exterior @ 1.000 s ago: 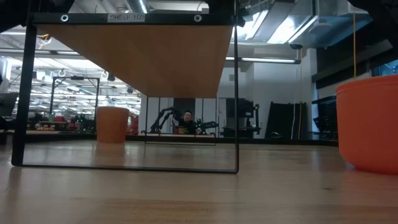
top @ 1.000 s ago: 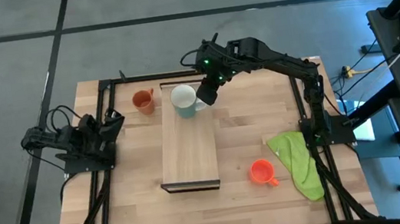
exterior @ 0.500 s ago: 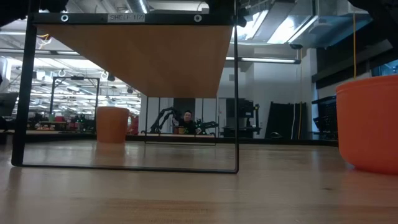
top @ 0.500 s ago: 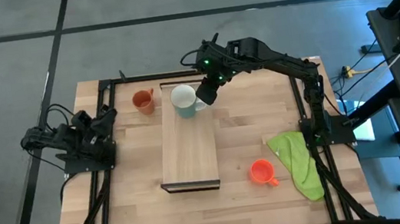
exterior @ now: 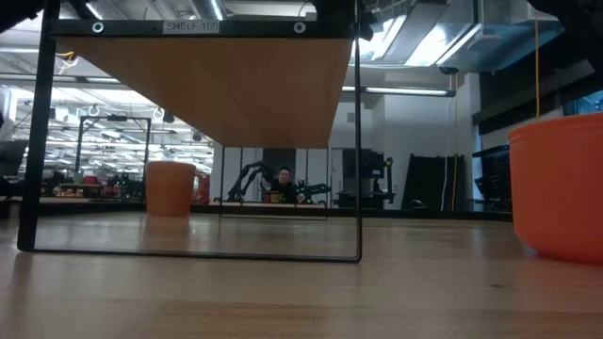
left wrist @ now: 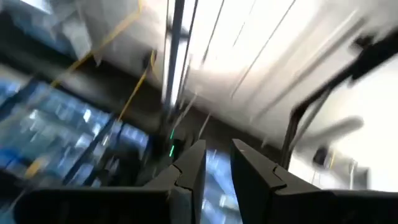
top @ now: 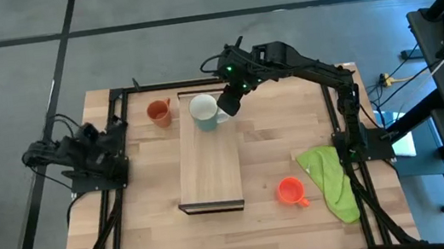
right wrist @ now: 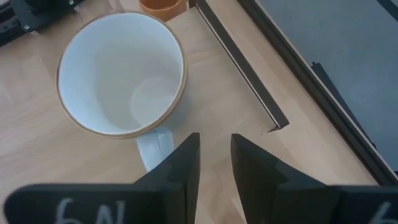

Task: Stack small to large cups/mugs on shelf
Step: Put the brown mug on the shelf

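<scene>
The pale teal mug [top: 203, 108] stands upright on its base at the far end of the light-wood shelf [top: 208, 165]. My right gripper [top: 227, 107] hovers just right of it. In the right wrist view its fingers [right wrist: 215, 155] are all but shut with a narrow gap, next to the mug's handle [right wrist: 155, 144]. The brownish-orange mug [top: 158, 112] stands on the table left of the shelf. The small orange-red mug [top: 291, 190] stands on the table near the right, large in the low view [exterior: 561, 184]. My left gripper [top: 116, 134] is moving at the table's left edge, nearly shut and empty. My right gripper has one finger [right wrist: 180, 165] right beside the teal mug's handle [right wrist: 155, 144], coming slanting down from the table's right. The finger hides where they meet, so I cannot tell whether it touches. Nothing lies between the fingers.
A green cloth [top: 332, 177] lies on the table by the right arm's base. The shelf stands on a thin black frame [exterior: 358, 141] with open room beneath it. A dark metal frame runs along the table's far edge [right wrist: 298, 81]. A person [exterior: 283, 181] stands far off in the room.
My left gripper has drawn back a little toward the table's left edge and tipped upward; its wrist view now looks blurred at the ceiling. My right arm and all three mugs have kept still.
</scene>
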Action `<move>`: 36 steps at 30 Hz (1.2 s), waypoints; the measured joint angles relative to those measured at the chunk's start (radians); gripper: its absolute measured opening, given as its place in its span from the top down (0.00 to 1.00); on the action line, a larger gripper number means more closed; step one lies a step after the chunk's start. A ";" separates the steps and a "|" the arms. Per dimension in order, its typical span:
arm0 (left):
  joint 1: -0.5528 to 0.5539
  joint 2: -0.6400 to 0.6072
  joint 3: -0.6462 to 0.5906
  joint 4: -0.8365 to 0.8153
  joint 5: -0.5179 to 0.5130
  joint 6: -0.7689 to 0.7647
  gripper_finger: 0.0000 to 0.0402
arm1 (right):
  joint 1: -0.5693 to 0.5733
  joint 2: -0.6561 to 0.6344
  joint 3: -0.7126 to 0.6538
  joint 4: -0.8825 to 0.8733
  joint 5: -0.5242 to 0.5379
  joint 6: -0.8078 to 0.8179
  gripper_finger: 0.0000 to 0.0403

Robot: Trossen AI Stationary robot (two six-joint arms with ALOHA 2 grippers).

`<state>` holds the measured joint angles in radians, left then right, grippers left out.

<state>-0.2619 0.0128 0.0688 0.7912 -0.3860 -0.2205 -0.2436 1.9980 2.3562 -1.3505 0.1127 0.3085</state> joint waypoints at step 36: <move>0.077 0.442 0.589 -1.651 -0.236 -0.353 0.83 | -0.001 -0.114 0.000 -0.011 0.133 -0.134 0.77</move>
<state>-0.1850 0.4549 0.6582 -0.8595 -0.6224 -0.5732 -0.2447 1.8843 2.3558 -1.3613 0.2455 0.1741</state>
